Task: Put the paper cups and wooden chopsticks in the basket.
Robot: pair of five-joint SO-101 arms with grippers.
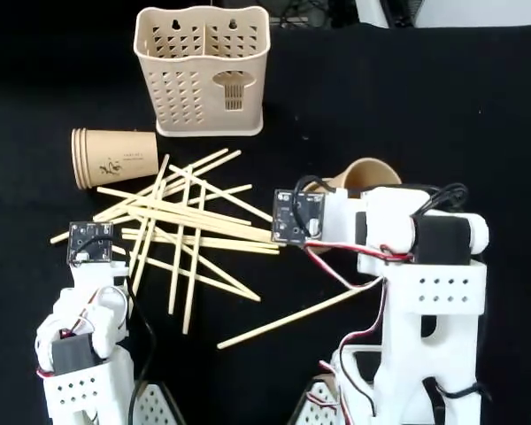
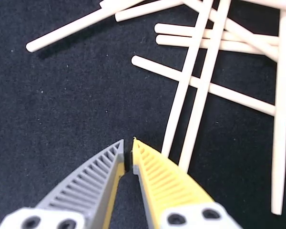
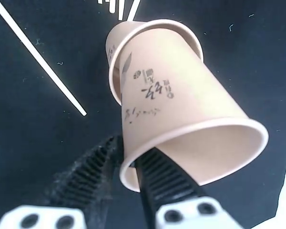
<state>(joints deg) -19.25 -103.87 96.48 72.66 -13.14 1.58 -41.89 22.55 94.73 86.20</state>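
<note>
Presently the right claw (image 3: pixel 131 152) pinches 1 paper cup (image 3: pixel 181 109) by its rim; that thin wall may buckle and slip; the left claw (image 2: pixel 127 143) rests together.

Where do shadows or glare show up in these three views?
Left wrist view: chopsticks throw soft shadows on the black cloth. Right wrist view: the paper cup is evenly lit, no glare. High view: a bright patch beyond the cloth's far edge.

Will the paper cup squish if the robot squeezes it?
Probably. The paper cup looks thin, and the right gripper pinches only its rim, so squeezing could dent it. It seems light, and its round side might roll.
</note>
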